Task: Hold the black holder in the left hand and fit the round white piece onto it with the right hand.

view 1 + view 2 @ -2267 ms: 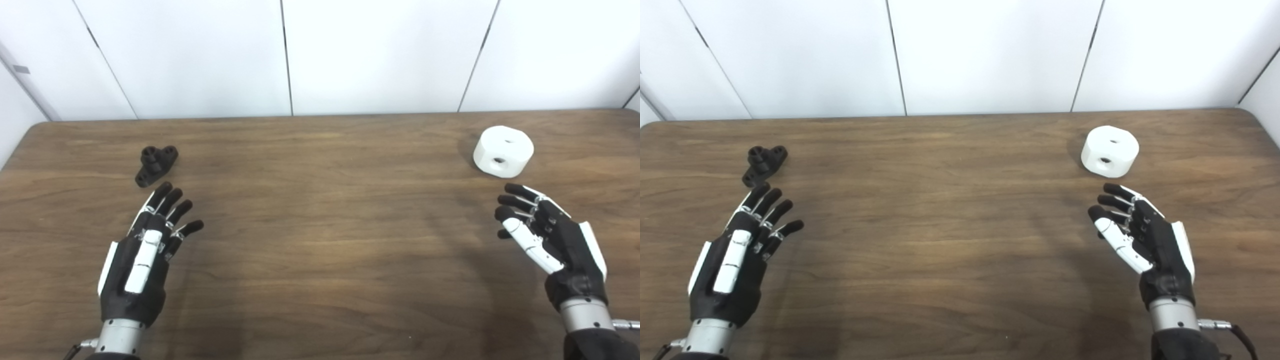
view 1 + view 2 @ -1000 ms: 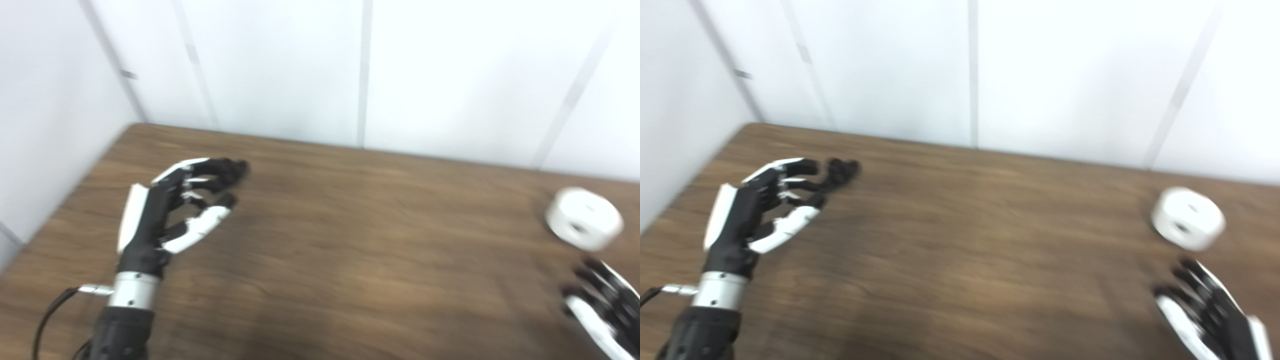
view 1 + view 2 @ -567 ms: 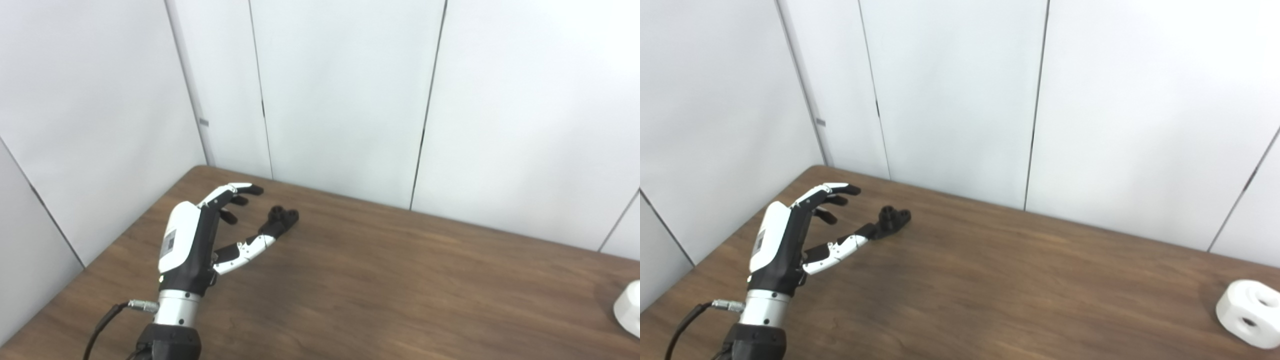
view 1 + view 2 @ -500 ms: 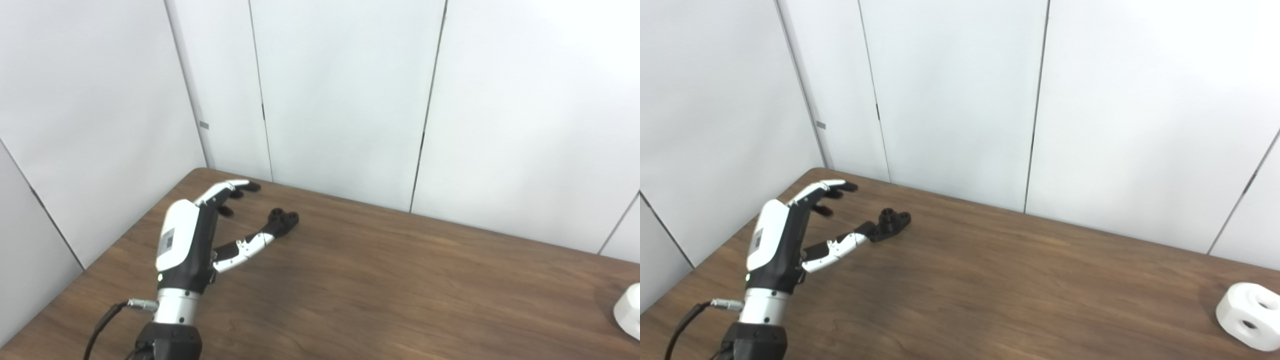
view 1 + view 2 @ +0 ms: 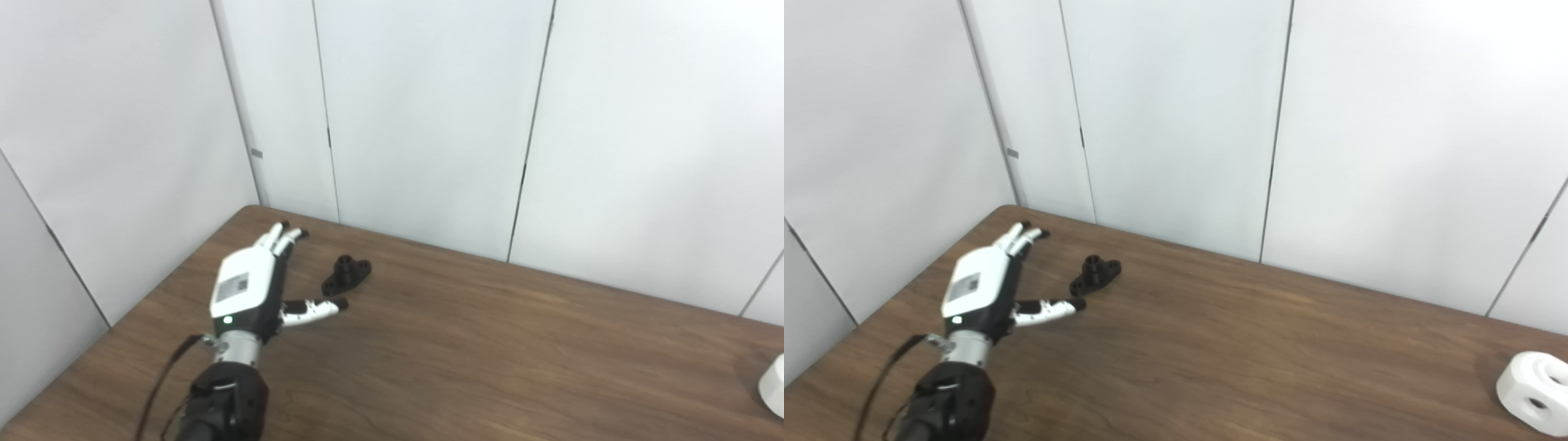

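Nothing was grasped yet — the left hand [image 5: 248, 294], fingers spread and empty, lay just beside the small black plastic holder [image 5: 346, 275] on the brown wooden surface [image 5: 490, 343]; the round white piece [image 5: 1534, 392] sat well apart — unfitted.

White panelled walls [image 5: 429, 122], wooden table [image 5: 490, 367]

The left hand [image 5: 248, 291] lay low and flat, back upward, fingers [image 5: 280, 234] stretched forward and thumb (white, black-tipped) splayed to its right, holding nothing. Whether the palm touched down was unclear.
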You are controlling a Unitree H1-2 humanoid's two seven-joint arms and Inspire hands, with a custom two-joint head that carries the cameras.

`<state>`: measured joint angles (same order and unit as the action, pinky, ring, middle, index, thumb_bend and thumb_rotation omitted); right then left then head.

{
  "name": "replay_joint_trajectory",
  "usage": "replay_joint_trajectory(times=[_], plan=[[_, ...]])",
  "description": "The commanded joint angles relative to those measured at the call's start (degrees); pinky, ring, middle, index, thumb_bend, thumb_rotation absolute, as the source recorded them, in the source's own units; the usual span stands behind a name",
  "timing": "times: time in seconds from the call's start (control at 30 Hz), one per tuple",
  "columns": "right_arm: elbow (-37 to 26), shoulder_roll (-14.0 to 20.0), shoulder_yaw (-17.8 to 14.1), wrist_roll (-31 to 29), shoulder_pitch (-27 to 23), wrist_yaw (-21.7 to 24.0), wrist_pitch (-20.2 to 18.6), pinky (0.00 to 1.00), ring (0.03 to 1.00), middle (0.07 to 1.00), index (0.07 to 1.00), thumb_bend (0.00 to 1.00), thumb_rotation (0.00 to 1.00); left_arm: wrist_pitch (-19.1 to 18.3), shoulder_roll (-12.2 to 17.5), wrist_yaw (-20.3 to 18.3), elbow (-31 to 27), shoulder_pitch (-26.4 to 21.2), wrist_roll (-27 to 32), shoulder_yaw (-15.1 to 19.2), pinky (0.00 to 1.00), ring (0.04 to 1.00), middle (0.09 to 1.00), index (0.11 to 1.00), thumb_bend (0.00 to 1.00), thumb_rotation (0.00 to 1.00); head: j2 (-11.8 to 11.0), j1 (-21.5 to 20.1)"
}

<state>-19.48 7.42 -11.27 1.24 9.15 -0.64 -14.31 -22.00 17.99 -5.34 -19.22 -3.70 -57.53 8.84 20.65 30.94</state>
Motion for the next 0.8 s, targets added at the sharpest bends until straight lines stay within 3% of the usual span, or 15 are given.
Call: replay_joint_trajectory(times=[0.0, 0.1, 0.27, 0.5, 0.77], plan=[[0.7, 1.3, -0.7, 0.3, 0.4, -0.3, 0.5, 0.52, 0.696, 0.770, 0.800, 0.43, 0.44, -1.7, 1.3, 0.4, 1.1, -3.2, -1.9, -0.3, 0.89, 0.991, 0.996, 0.892, 1.00, 0.48, 0.0, 0.1], [-0.2, 1.0, -0.7, 0.8, 0.5, -0.7, -0.9, 0.53, 0.701, 0.773, 0.798, 0.43, 0.43, -3.7, 1.7, 0.0, 4.8, -4.5, -3.2, -1.6, 0.98, 1.000, 1.000, 0.922, 1.00, 0.51, -0.1, 0.3], [-1.2, 0.6, -0.8, 0.8, 0.7, -1.0, -2.3, 0.54, 0.712, 0.792, 0.800, 0.46, 0.45, -4.4, 2.3, 1.0, 9.8, -6.1, -2.2, -2.6, 1.00, 1.000, 1.000, 0.956, 1.00, 0.53, 0.0, 0.4], [0.0, 1.3, -0.4, 1.5, 1.0, -0.7, 0.4, 0.51, 0.681, 0.765, 0.800, 0.41, 0.41, -4.8, 2.7, 1.5, 15.9, -7.9, -1.8, -3.2, 1.00, 1.000, 1.000, 0.977, 1.00, 0.57, -0.2, 0.0], [-0.5, 1.2, -0.6, 1.3, 1.7, -0.5, 0.9, 0.50, 0.674, 0.762, 0.799, 0.40, 0.39, -3.7, 2.8, 9.7, 22.0, -8.7, 0.2, -4.5, 1.00, 1.000, 1.000, 0.956, 1.00, 0.59, 0.1, -0.1]])
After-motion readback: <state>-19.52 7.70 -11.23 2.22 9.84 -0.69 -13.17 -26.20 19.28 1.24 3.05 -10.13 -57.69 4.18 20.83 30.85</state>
